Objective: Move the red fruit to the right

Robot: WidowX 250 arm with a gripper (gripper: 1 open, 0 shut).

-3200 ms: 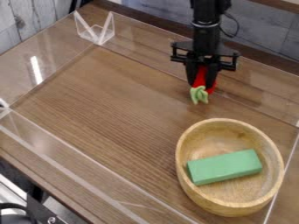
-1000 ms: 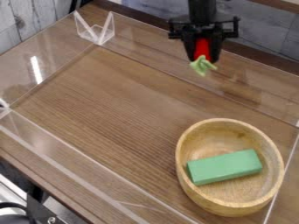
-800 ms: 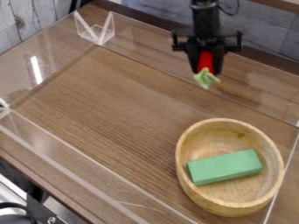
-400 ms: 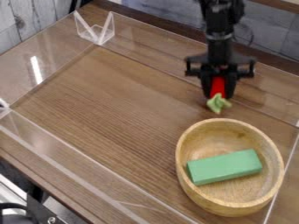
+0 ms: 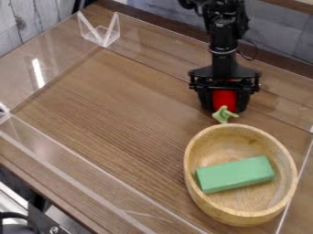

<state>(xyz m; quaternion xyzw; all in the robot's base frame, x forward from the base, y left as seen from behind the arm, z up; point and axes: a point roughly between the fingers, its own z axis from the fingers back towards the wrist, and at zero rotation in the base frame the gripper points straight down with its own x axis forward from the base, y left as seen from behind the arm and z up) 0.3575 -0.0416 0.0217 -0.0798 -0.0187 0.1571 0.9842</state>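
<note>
The wooden counter (image 5: 104,119) filled most of the view and carried everything else. On it, near the lower right corner, sat 1 round wooden bowl (image 5: 199,187), its inside pale and its rim a warmer tan. The black robot arm (image 5: 225,41) reached down from the top, right of center, and ended in 1 dark hand (image 5: 224,94). The hand was spread, with 1 side at the left of the fruit and 1 at the right; whether either side touched it could not be told. Inside the bowl lay 1 green block (image 5: 235,174), set at a slant. Toward the upper left stood 1 small white wire-like stand (image 5: 101,32). The smallest thing was the red fruit (image 5: 224,99), right of center on the counter, between the 2 sides of the hand and just beyond the bowl's far rim. Its green leafy end pointed toward the bowl.
</note>
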